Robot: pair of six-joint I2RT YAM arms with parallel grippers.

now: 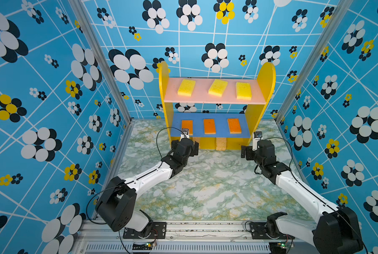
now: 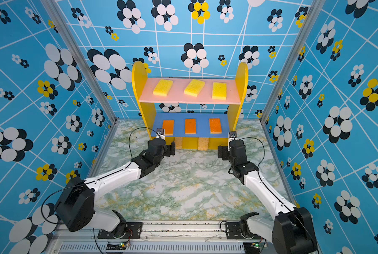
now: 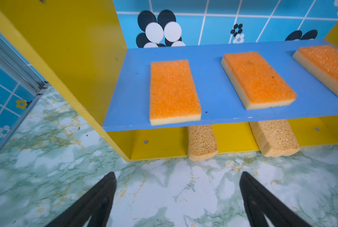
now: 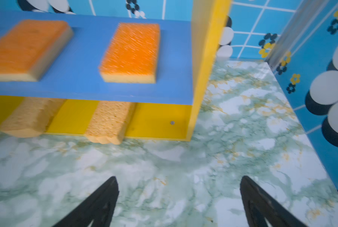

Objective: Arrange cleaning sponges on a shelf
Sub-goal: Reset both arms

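You are looking at a shelf (image 1: 214, 100) that is already holding every sponge in view: three yellow sponges (image 1: 217, 87) are lying on the pink board, three orange sponges (image 1: 209, 126) on the blue board, and two tan sponges (image 3: 202, 142) are sitting in the bottom slot, their ends poking out over the marble table (image 1: 205, 187).

Your left gripper (image 3: 178, 196) is hovering with its fingers spread wide and nothing between them, and your right gripper (image 4: 179, 196) is doing the same, equally empty. Both are pointing at the front of the shelf, clear of it.

If anything is left, it is probably only tidying. The tan sponges are lying straight ahead of the left fingers, long axes running back into the slot, so the left arm is sitting nearer to them; the right one is facing the shelf's right end.

No brand, label or readable writing is showing anywhere.
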